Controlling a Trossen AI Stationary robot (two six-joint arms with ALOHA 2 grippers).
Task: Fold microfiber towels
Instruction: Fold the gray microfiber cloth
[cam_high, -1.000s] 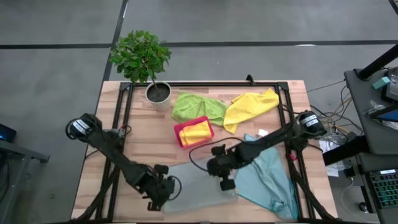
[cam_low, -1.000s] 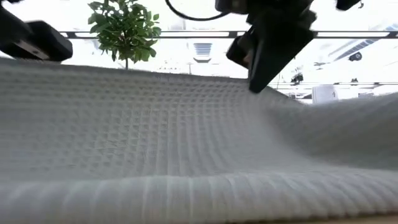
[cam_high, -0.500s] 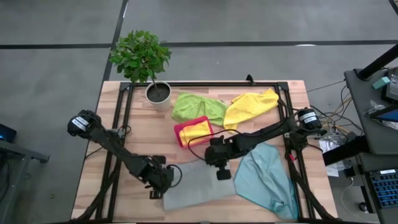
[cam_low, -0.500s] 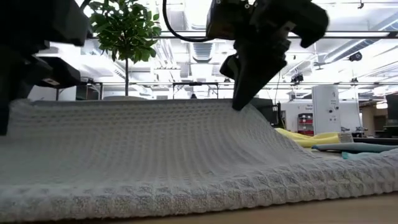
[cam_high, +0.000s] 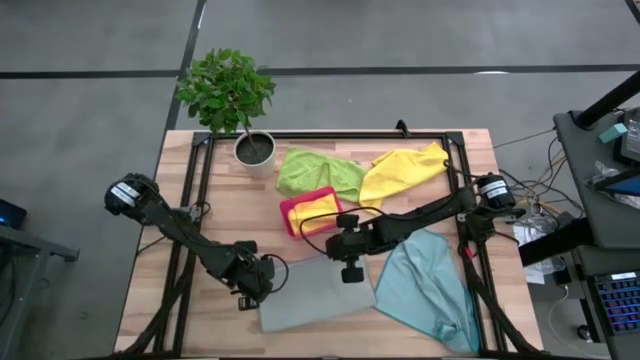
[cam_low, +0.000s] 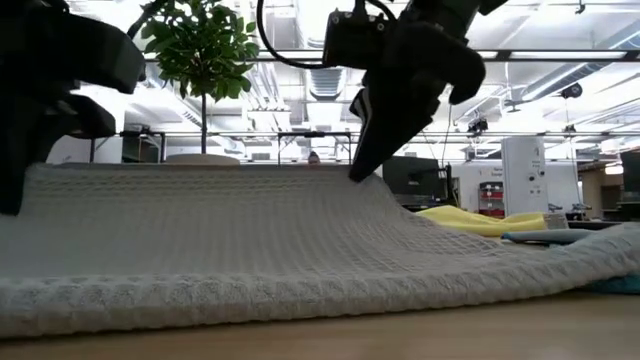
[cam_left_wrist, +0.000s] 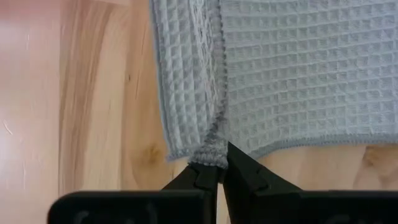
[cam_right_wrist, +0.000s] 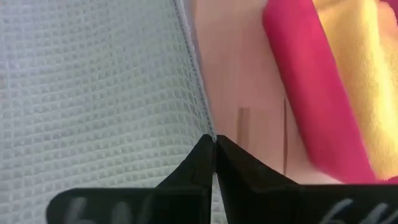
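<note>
Pale grey waffle-weave towel (cam_high: 315, 297), teal-blue towel (cam_high: 430, 290), lime-green towel (cam_high: 315, 170), yellow towel (cam_high: 400, 170), pink tray (cam_high: 290, 207)

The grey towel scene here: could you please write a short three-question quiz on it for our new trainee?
1. True or false: both grippers are shut on the grey towel.
2. What lies in the pink tray? A) a yellow towel B) a teal towel C) nothing
3. Which towel lies on the table beside the grey one, under the right arm?

Key:
1. True: the left gripper pinches one corner, the right gripper an edge.
2. A, the folded yellow towel.
3. The teal towel.
</note>
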